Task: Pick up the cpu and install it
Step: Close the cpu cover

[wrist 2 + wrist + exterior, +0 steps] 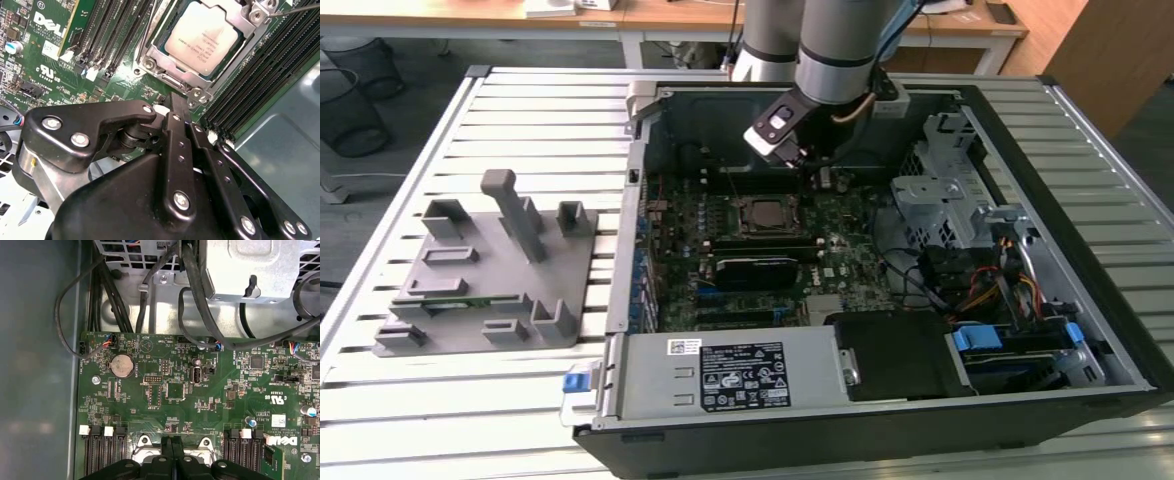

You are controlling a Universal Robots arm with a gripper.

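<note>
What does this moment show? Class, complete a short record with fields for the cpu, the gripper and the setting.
cpu: lying flat inside the socket frame on the motherboard
gripper: shut, holding nothing, over the motherboard close to the socket frame's edge
setting: open computer case on a slatted table, grey fixture at the exterior view's left

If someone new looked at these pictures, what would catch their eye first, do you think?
The silver-topped cpu stands out first, seated in its socket on the motherboard. Close by hangs the black claw, shut and empty. In the exterior view, the open computer case lies on a slatted table.
</note>
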